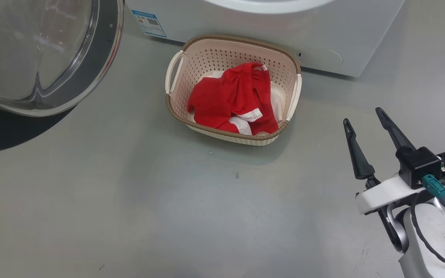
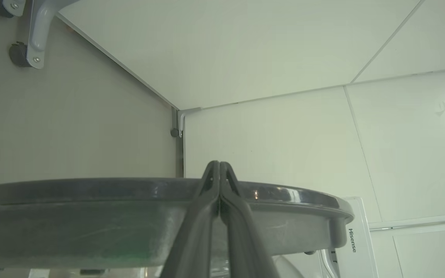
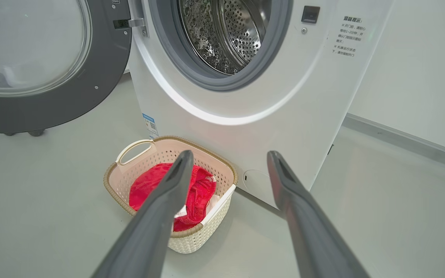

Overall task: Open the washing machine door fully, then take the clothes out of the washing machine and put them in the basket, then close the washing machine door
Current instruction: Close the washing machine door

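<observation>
The red and white clothes (image 1: 235, 99) (image 3: 145, 186) lie heaped in the cream basket (image 1: 176, 83) (image 3: 191, 241), which stands on the floor against the white washing machine (image 1: 323, 34) (image 3: 284, 108). The washing machine door (image 1: 48, 58) (image 3: 52, 77) is swung wide open to the left, and the steel drum (image 3: 226, 31) looks bare. My right gripper (image 1: 362, 116) (image 3: 228, 156) hangs open to the right of the basket with nothing between its fingers. My left gripper (image 2: 219, 164) is shut, its tips just past the door's dark rim (image 2: 91, 193), holding nothing that I can see.
Grey floor (image 1: 168, 212) spreads in front of the basket. White wall panels (image 2: 284, 135) stand behind the door, and a white wall (image 3: 419, 69) runs to the right of the machine. A grey caster leg (image 2: 33, 34) shows in the left wrist view.
</observation>
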